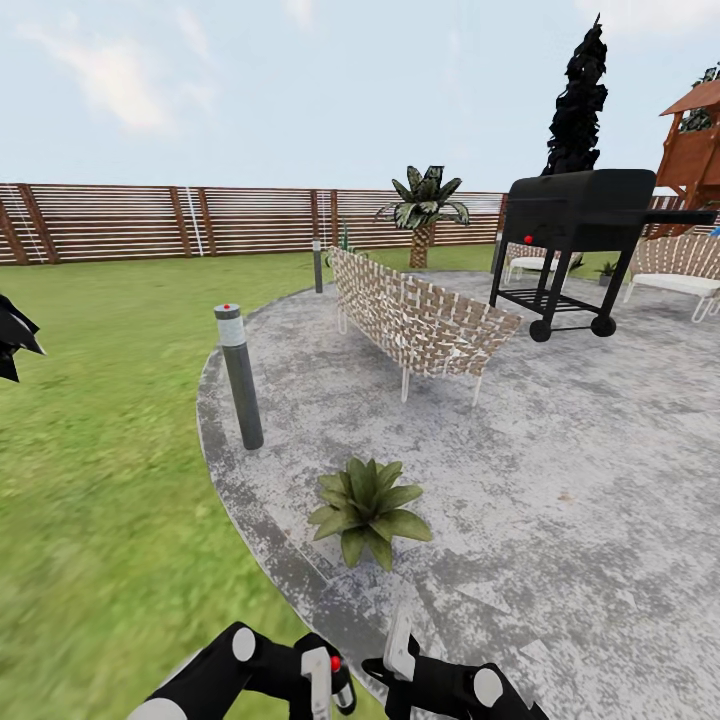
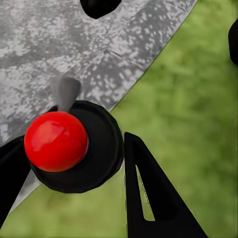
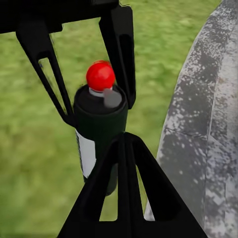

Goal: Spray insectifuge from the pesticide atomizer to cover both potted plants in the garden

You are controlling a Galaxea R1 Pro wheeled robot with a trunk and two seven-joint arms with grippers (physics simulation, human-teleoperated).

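Note:
The pesticide atomizer [image 3: 99, 129] is a black can with a white label and a red button [image 2: 55, 141]. My left gripper [image 2: 74, 153] is shut on it, one black finger [image 2: 148, 193] on each side of the cap. In the head view the atomizer [image 1: 335, 680] sits at the bottom edge, over the line between lawn and patio. My right gripper [image 3: 124, 141] is just beside the can with its fingers pressed together on nothing. One potted plant [image 1: 368, 508], a rosette of pointed green leaves, stands on the patio straight ahead of both grippers. A second small plant [image 1: 606, 268] shows far off by the chairs.
A grey bollard light [image 1: 240, 375] stands at the patio's left rim. Beyond the plant are a wicker bench [image 1: 420, 320], a black grill [image 1: 575, 235] and a wicker chair [image 1: 680, 262]. A palm [image 1: 425, 212] and the slatted fence [image 1: 150, 222] close the back. Lawn [image 1: 100, 450] lies to the left.

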